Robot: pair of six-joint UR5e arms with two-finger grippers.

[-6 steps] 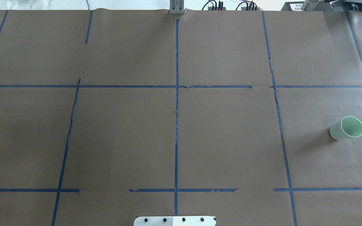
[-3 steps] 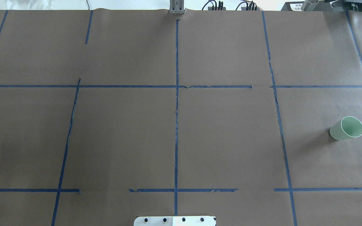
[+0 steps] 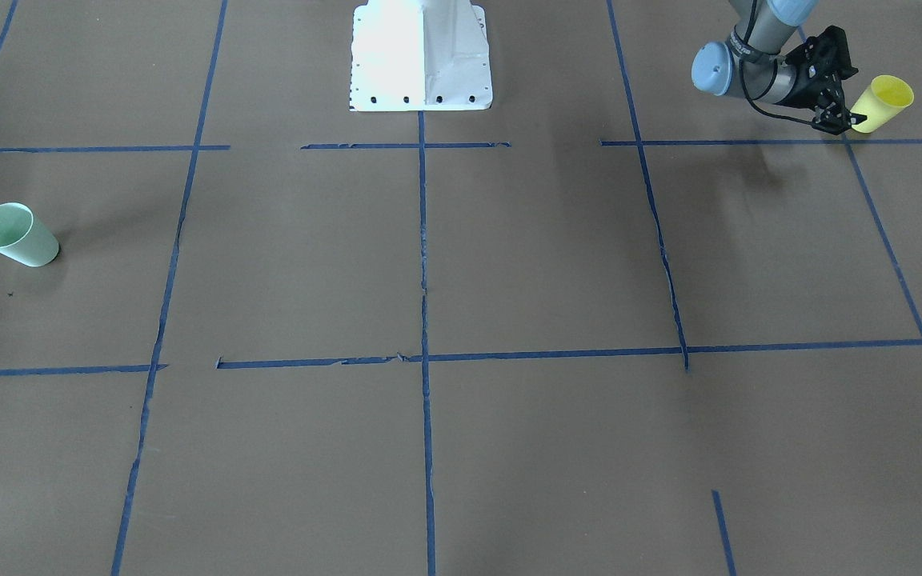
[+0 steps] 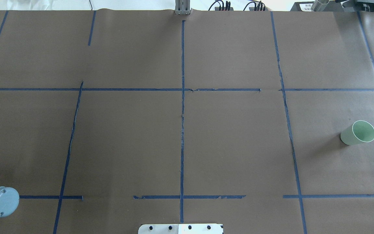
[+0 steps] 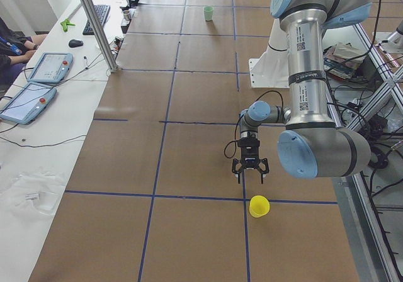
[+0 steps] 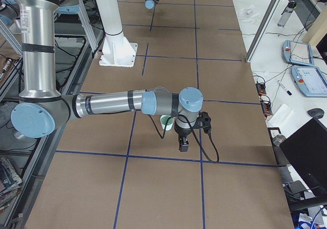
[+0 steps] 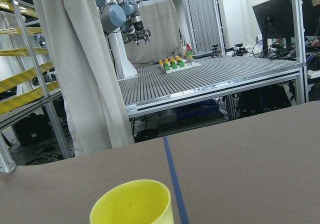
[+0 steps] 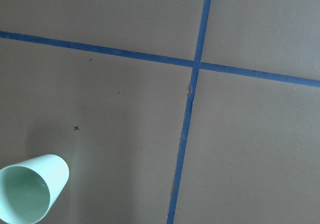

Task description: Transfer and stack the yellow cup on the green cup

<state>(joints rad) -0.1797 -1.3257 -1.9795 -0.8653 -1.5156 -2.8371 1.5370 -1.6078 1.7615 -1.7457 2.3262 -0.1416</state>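
The yellow cup (image 3: 881, 102) stands upright near the table's end on my left; it also shows in the exterior left view (image 5: 259, 206). Its rim (image 7: 132, 204) fills the bottom of the left wrist view. My left gripper (image 3: 839, 124) is open and empty, just beside the cup and a little above the table (image 5: 250, 177). The green cup (image 4: 358, 132) stands upright far off on my right side (image 3: 17, 234), (image 8: 30, 194). My right gripper (image 6: 183, 148) hangs next to the green cup (image 6: 165, 120); I cannot tell whether it is open.
The white robot base (image 3: 421, 56) sits at the table's near-robot edge. Blue tape lines (image 4: 182, 107) divide the brown table cover. A side table with tablets (image 5: 47, 68) and a metal post (image 5: 94, 24) runs along the operators' side.
The left arm's grey-blue wrist joint has come into the overhead view from the lower left edge. The green cup has not moved.
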